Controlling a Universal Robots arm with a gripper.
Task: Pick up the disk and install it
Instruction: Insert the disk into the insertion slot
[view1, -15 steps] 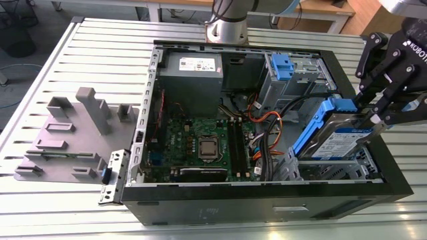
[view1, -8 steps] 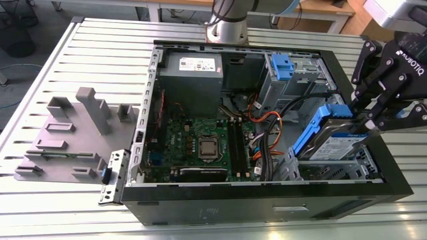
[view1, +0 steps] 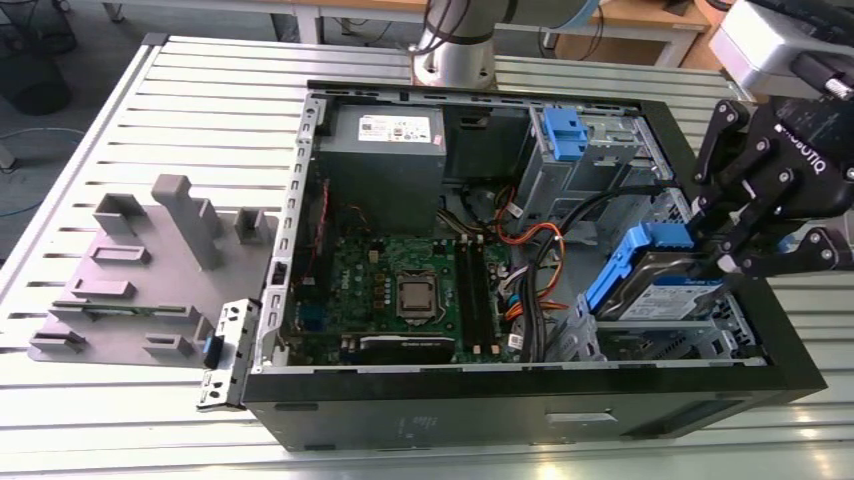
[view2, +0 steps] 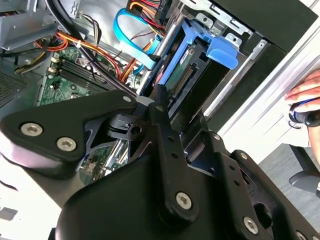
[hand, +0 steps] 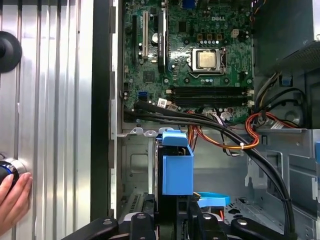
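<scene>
One gripper (view1: 737, 262) has its fingers closed on the disk's body, away from the blue handle. That disk (view1: 657, 290) hangs tilted, its lower end in the front bay of the case (view1: 534, 390), at the exterior view's right near the cables (view1: 534, 235). It seems not fully seated. A person's hand (hand: 12, 197) shows over the table (hand: 55, 100)

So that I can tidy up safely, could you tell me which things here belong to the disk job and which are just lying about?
Part of the job: the disk, held by the gripper; the open computer case; the metal cage by the disk.
Just lying about: the grey plastic stand; the small metal bracket; a person's hand beside the case.
</scene>
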